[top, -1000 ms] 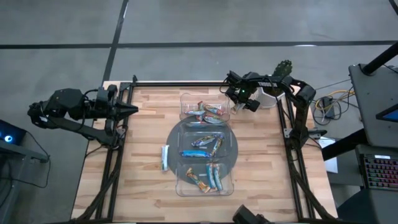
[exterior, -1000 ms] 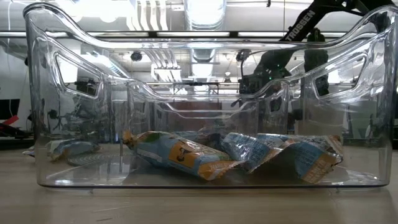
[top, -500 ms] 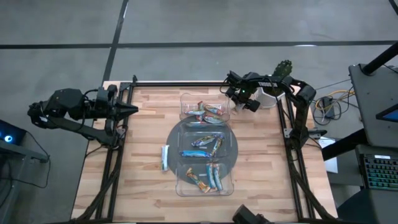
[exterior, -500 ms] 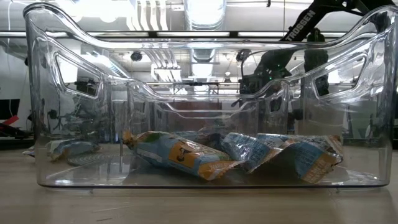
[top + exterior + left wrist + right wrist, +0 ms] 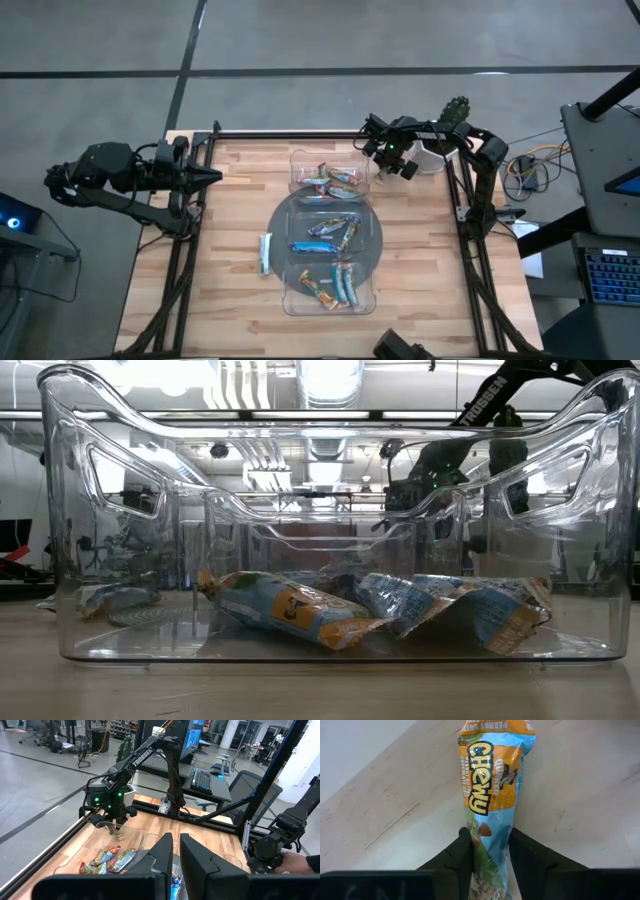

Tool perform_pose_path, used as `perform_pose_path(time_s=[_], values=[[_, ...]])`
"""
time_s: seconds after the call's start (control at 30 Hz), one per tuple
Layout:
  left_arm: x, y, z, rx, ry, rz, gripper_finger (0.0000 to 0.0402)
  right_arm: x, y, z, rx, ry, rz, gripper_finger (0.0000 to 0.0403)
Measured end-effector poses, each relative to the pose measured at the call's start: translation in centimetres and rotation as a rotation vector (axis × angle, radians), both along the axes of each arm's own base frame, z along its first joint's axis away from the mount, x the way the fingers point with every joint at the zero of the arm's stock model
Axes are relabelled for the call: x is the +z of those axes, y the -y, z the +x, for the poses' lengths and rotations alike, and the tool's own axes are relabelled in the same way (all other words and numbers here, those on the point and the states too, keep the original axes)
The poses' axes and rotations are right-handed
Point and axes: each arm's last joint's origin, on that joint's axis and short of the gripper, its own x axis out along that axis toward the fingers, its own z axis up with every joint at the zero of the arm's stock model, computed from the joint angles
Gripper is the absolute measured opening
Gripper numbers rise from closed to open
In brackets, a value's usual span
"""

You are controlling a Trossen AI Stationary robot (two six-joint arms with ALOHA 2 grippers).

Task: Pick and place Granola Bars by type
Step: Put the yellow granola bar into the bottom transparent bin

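My right gripper (image 5: 380, 152) hovers by the far right corner of the clear tray's far compartment (image 5: 296, 158) and is closing on an orange and light-blue granola bar (image 5: 492, 785). From the left wrist view, that bar (image 5: 119, 834) lies on the table under the right gripper (image 5: 116, 822). More bars lie in the far compartment (image 5: 335, 178), the rectangular middle one (image 5: 330, 232) and the near one (image 5: 335, 285). One light-blue bar (image 5: 265, 252) lies flat on the table left of the tray. My left gripper (image 5: 215, 176) waits, shut, at the table's left edge. My right gripper has the orange and light-blue bar between its two fingers (image 5: 462, 852), near the middle of the wrapper (image 5: 487, 845). The fingers come from above, pointing down, square to the bar's length. The bar lies flat between them, still on the table.
The clear tray's near wall (image 5: 60, 560) fills the low view, with bars lying behind it (image 5: 290, 610). Bare wooden table (image 5: 450, 280) lies right and left of the tray. Black frame rails (image 5: 300, 133) run along the table's edges. A person's hand (image 5: 295, 865) shows beyond the table.
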Motion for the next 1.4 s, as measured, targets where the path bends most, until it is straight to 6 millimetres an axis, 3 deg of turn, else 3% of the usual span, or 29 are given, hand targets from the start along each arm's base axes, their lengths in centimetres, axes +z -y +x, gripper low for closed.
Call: perform_pose_path(time_s=[0.37, 0.67, 1.1, 1.4], values=[[0.0, 0.0, 0.0, 0.001, 0.001, -0.007, 0.0018, 0.0, 0.1, 0.1, 0.008, 0.007, -0.006, 0.0075], [0.0, 0.0, 0.0, 0.004, 0.003, -0.023, 0.0018, 0.6, 0.6, -0.2, 0.043, 0.041, -0.032, 0.0072], [0.0, 0.0, 0.0, 0.003, 0.003, -0.019, 0.0018, 5.8, 1.0, -2.2, 0.095, 0.105, -0.176, 0.0063], [0.0, 0.0, 0.0, 0.0, 0.0, 0.001, 0.0018, 10.9, 0.6, -2.8, 0.193, 0.15, -0.352, 0.0063]])
